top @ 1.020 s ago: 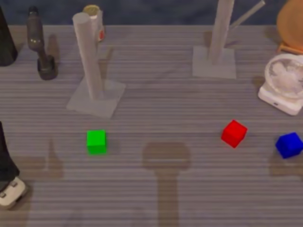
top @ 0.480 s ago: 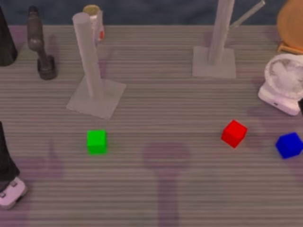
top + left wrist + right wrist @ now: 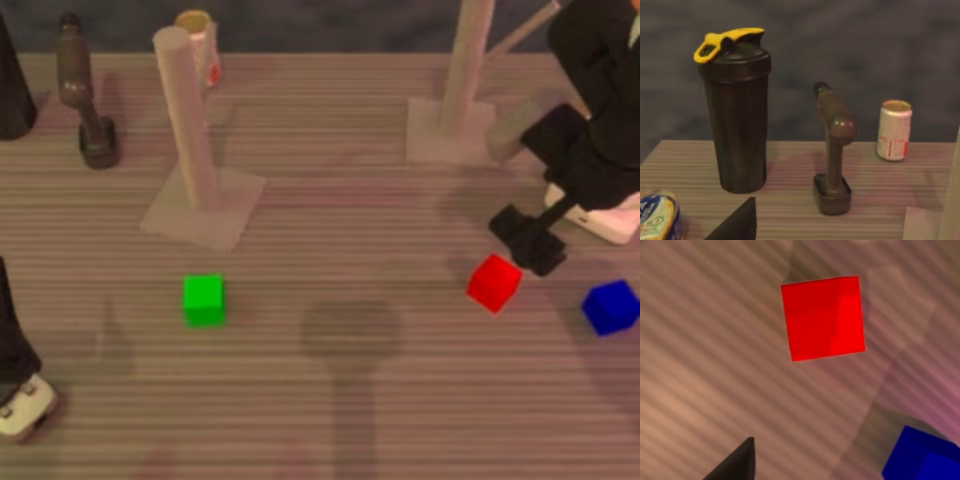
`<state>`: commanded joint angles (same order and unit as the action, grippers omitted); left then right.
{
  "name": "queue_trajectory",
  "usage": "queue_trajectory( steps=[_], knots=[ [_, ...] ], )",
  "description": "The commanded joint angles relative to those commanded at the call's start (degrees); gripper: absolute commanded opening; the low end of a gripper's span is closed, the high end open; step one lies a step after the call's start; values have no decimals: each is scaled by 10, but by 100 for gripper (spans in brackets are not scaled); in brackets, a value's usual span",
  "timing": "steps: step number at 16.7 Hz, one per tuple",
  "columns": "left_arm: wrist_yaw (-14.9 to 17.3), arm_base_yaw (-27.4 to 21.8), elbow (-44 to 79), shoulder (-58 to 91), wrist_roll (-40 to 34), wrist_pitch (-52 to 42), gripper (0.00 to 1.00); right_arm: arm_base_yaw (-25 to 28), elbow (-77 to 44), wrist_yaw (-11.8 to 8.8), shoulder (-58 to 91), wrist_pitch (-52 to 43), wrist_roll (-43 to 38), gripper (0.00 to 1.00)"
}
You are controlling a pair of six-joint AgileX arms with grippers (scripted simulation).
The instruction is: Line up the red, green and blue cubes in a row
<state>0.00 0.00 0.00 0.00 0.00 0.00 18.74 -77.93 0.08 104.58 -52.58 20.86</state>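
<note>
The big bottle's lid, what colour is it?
Yellow lid on a black bottle, clearest in the left wrist view.

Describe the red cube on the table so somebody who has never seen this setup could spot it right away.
Start at the right side of the table, where the right gripper hangs low. The red cube sits on the table just beside it, toward the middle. Its nearest neighbour is the blue cube, farther right; the green cube sits far left.
</note>
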Motion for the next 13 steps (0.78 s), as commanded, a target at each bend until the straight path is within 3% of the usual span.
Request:
queue_trajectory(
  steps=[6, 13],
  knots=[
    [0, 0, 0, 0, 0, 0, 100, 33, -140, 0, 161, -82, 36, 100],
    [0, 0, 0, 0, 0, 0, 100, 32, -149, 1, 172, -84, 38, 100]
  ],
)
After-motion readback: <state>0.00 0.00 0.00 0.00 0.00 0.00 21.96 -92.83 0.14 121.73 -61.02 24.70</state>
